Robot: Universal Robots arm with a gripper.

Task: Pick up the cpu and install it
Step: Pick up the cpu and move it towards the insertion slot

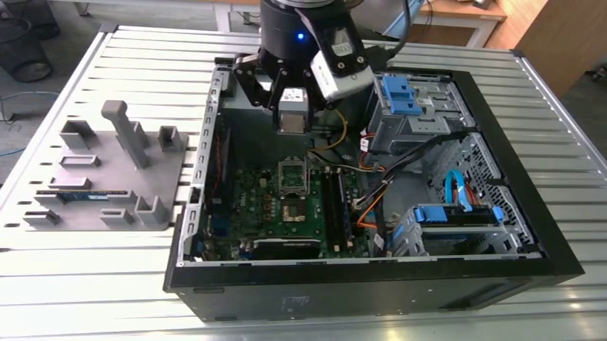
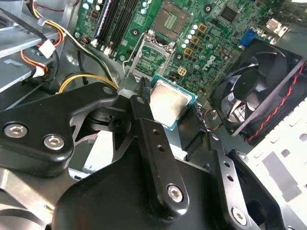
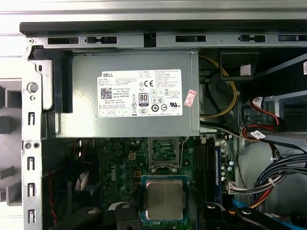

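My gripper (image 2: pixel 171 108) is shut on the cpu (image 2: pixel 170 105), a square chip with a shiny silver top and a thin green rim, pinched between two black fingers (image 2: pixel 144 98). In the first wrist view the cpu (image 3: pixel 164 199) hangs level above the green motherboard (image 3: pixel 120 167), just short of the raised metal socket frame (image 3: pixel 164 148). In the exterior view the gripper (image 1: pixel 292 119) hovers inside the open computer case, above the board's far end, with the open socket (image 1: pixel 292 207) lower down on the board.
The silver power supply (image 3: pixel 134 93) sits beyond the socket frame. A black case fan (image 2: pixel 259 96) and bundled cables (image 1: pixel 379 185) flank the board. Blue drive cages (image 1: pixel 403 96) stand at the exterior view's right. A grey fixture (image 1: pixel 104 177) holding a memory stick (image 1: pixel 85 193) lies outside the case.
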